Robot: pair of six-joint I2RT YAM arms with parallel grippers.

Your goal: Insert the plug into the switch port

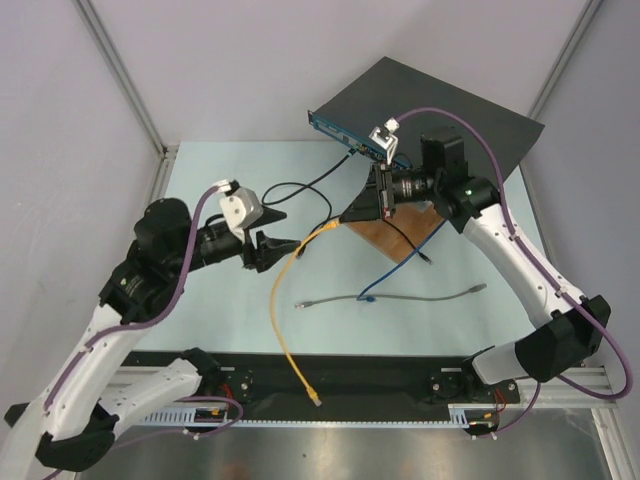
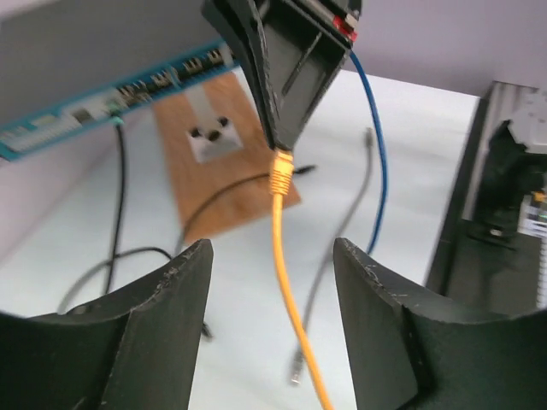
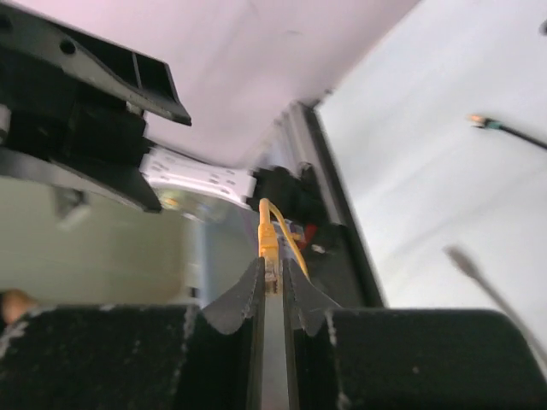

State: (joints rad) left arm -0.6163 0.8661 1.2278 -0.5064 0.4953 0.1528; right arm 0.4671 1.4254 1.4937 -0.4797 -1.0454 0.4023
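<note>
The yellow plug (image 3: 270, 256) is pinched between the shut fingers of my right gripper (image 3: 272, 275), and its yellow cable (image 1: 278, 310) trails down across the table. From above, the right gripper (image 1: 345, 216) hovers over the left corner of the wooden board, short of the switch (image 1: 440, 105) and its teal port face (image 1: 340, 130). My left gripper (image 2: 273, 265) stands open just left of it. The yellow cable (image 2: 286, 282) runs through the gap without touching either finger. In the left wrist view the plug (image 2: 282, 167) hangs from the right gripper's fingertips (image 2: 286, 94), with the teal face (image 2: 102, 107) behind.
A brown wooden board (image 1: 385, 235) lies in front of the switch. A black cable (image 1: 300, 190) runs into the teal face. Blue (image 1: 400, 265) and grey (image 1: 400, 297) cables lie loose on the table. A black rail (image 1: 330, 375) runs along the near edge.
</note>
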